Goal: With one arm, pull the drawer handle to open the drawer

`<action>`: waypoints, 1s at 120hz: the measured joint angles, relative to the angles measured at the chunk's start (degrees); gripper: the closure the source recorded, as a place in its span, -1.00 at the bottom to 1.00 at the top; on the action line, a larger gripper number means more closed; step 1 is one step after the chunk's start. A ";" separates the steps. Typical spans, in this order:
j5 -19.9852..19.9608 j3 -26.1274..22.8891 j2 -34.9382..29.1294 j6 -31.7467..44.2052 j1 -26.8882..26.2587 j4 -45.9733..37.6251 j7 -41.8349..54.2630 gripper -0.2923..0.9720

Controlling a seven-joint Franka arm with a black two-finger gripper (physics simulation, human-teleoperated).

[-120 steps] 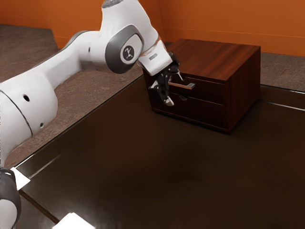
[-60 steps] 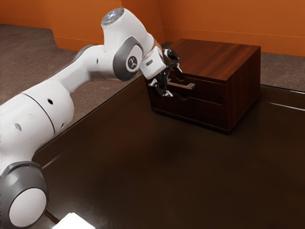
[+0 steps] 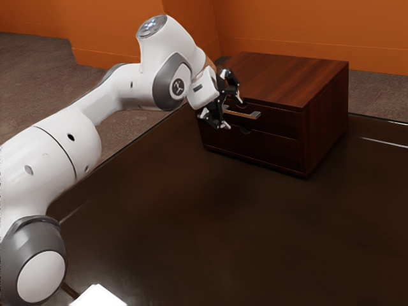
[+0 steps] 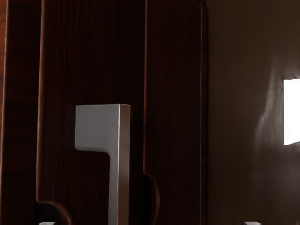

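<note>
The end effector (image 3: 227, 109), spread apart, straddles the drawer handle (image 3: 247, 115) over a dark glossy table (image 3: 191, 223), orange walls (image 3: 306, 25) behind.

In the exterior view the black two-finger pincer (image 3: 223, 107) covers the left end of the grey metal bar handle (image 3: 247, 115) on the upper drawer (image 3: 274, 118) of the dark wooden two-drawer cabinet (image 3: 287, 76). Whether a finger touches the bar there cannot be made out. The white robot arm (image 3: 70, 140) runs off the exterior view's left edge, and its base is cut by the lower edge. A flat white object (image 3: 97, 296) at that lower edge is cropped, its kind unreadable. The dark glossy counter (image 3: 223, 229) is cut off at the lower and right edges. In the wrist view the handle (image 4: 117, 154) runs out past the edge nearest the hand. The drawer fronts (image 4: 173, 93) are cropped at both ends, and a bright white patch (image 4: 291, 111) on the counter is sliced by the view's border.
</note>
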 joint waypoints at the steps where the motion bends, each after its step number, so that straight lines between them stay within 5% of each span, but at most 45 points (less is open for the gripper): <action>1: 0.00 0.00 0.03 0.00 0.00 -0.04 0.06 -0.22; 57: -0.05 -0.06 1.52 0.14 0.24 -0.45 2.20 -0.18; 96: -0.26 0.07 0.63 -0.97 0.09 -0.68 2.62 0.10; 120: -0.30 0.10 -2.23 -2.24 0.39 -4.97 1.87 0.11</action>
